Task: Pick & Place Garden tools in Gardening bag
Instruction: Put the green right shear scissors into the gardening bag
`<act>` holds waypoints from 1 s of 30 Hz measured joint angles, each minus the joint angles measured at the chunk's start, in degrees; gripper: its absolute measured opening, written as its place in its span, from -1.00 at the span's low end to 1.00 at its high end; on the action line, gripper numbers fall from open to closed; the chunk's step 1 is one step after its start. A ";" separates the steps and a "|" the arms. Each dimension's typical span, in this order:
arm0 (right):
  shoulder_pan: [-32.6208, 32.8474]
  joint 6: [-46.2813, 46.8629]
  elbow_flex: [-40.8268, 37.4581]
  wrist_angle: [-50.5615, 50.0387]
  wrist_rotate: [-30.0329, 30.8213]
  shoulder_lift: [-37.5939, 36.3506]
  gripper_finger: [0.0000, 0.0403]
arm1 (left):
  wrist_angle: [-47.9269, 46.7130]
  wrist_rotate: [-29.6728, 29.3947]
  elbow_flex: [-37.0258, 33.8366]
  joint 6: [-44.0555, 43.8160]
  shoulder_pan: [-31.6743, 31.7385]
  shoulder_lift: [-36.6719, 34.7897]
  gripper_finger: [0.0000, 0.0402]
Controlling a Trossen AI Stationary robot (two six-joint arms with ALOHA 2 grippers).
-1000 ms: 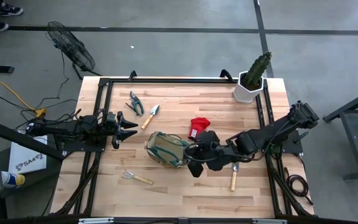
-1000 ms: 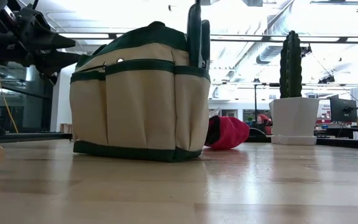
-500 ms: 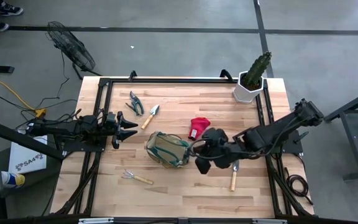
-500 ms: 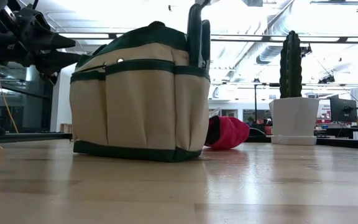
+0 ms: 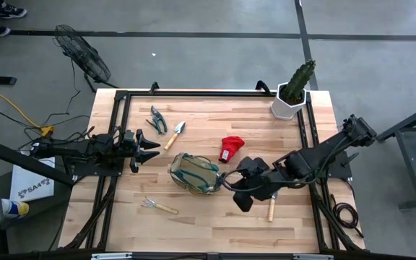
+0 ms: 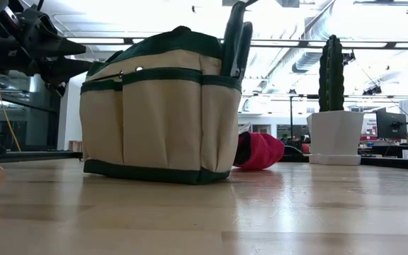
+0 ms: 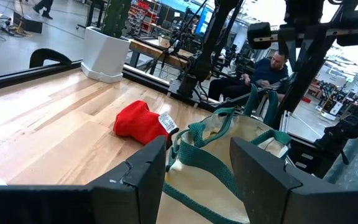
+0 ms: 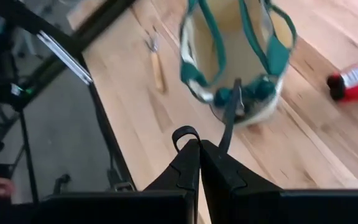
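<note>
My right gripper (image 8: 199,163), its fingers pressed together on a thin black strap of the bag, hangs just beside the gardening bag (image 5: 193,172), whose open mouth faces up to take tools. A trowel (image 5: 271,206) lies directly under it with clear board around, and the red glove-like piece (image 5: 230,147) lies nearby. My left gripper (image 7: 197,163) waits spread apart and empty on the bag's far side.

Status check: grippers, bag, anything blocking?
Left gripper open, parked at table's left edge. Right gripper shut on the bag's black strap, right of gardening bag. Trowel beside it; nothing blocking.
</note>
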 joint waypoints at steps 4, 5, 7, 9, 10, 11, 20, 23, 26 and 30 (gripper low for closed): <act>0.44 1.74 0.00 -1.38 0.19 0.00 -0.98 | 0.00 0.00 0.00 -0.01 -0.01 0.01 -0.13; 0.43 1.78 0.00 -1.40 0.19 0.00 -0.98 | 0.00 0.00 0.00 -0.01 -0.02 -0.01 -0.13; 0.39 2.09 0.00 -1.76 0.20 0.02 -0.98 | -0.01 0.00 0.00 0.01 0.00 -0.01 -0.13; 0.37 2.87 0.00 -2.86 0.85 0.02 -0.98 | -0.01 0.00 -0.01 -0.01 -0.01 0.01 -0.13; 0.37 3.16 0.00 -3.35 1.50 0.02 -0.98 | -0.01 0.00 0.00 0.01 -0.02 -0.01 -0.13; 0.33 3.25 0.00 -3.60 2.30 0.00 -0.98 | 0.00 0.00 -0.01 0.00 -0.01 -0.01 -0.13; -1.99 -4.00 0.00 5.68 5.80 0.02 -0.98 | 0.00 0.00 0.00 0.00 -0.02 -0.01 -0.13; -2.43 -3.45 0.00 3.80 4.67 0.02 -0.98 | 0.00 0.00 -0.02 0.01 0.00 -0.01 -0.13; -2.43 -2.80 0.00 2.93 4.50 0.04 -0.98 | 0.01 0.00 -0.02 0.01 -0.02 -0.01 -0.13; -2.43 -2.93 0.00 3.49 4.78 0.04 -0.98 | -0.01 0.00 0.00 -0.01 -0.02 0.01 -0.13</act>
